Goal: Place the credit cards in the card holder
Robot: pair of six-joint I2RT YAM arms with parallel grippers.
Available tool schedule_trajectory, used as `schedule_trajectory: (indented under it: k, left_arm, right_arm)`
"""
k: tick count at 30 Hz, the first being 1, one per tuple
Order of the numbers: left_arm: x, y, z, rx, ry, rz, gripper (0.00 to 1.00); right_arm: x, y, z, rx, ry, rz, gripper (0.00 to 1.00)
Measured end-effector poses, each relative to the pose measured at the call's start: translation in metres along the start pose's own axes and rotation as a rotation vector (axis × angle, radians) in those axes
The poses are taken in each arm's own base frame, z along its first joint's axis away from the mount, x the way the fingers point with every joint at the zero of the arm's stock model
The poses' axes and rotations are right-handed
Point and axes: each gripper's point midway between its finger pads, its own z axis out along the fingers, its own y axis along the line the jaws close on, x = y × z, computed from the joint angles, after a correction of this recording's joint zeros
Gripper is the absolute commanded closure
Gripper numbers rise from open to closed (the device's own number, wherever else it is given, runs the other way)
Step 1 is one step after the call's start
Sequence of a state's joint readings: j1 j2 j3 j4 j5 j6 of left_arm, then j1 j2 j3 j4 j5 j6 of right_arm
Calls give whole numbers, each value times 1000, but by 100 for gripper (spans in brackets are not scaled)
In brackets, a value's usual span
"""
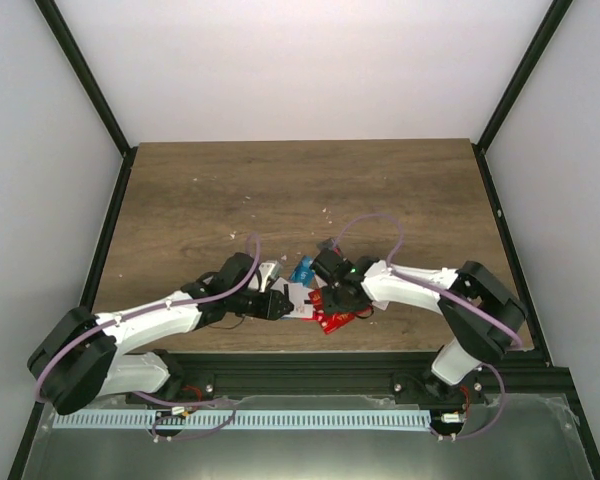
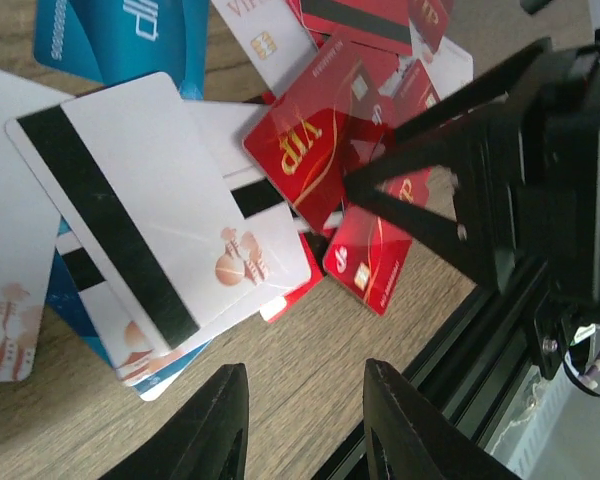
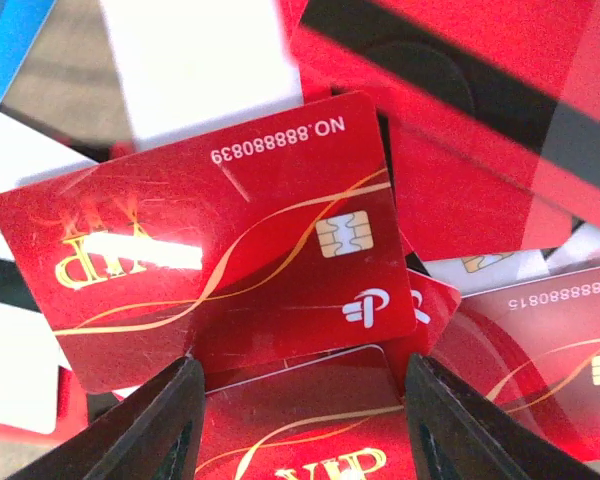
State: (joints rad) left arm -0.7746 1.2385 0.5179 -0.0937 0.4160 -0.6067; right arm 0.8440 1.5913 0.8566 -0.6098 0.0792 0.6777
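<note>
The credit cards (image 1: 318,305) lie in a loose heap on the desk (image 1: 280,190), near its front edge and between the two arms. They overlap in all directions: many are red, some blue, and some white with a black stripe. For this reason no single card is easy to take flat from above.

The right pincer (image 3: 300,425) hangs low over the red part of the heap. Its fingers (image 3: 165,425) stand at a middle width, one on each side of a red VIP card (image 3: 300,455). Whether they already press on the edges of this card, I cannot tell. I judge that it aims at the edges because a thin card gives no other place to catch.

The left pincer (image 2: 305,405) waits just beside the heap with a rather narrow gap. Nothing is between its fingers, only bare wood under them. A white striped card (image 2: 160,230) lies in front of it. Probably it stays close so that it can steady the heap or receive a card.

A small pale thing beside the left wrist may be the card holder (image 1: 268,270), but it is too small to be sure. No card is seen inside it, so I judge that the task is at an early step.
</note>
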Motion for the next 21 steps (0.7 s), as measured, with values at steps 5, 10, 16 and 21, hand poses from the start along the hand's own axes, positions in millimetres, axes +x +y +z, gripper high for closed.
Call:
schedule_trajectory:
  k: [5,10,16,21]
  left_arm:
    - [7,-1,2,9,20,4,66]
    - [9,-5,3,21,25,16,66]
    - [10,-6,7,29,26,23,66]
    - [12,-8,11,33,34,29,66]
  right_arm:
    - [27,23,-4,-30,46,-58,44]
    - [50,35,-9,-51,104,-87,45]
    - [78,37,-14,-57,175,-114,44]
    - [87,32,-16,-32,202,-101,41]
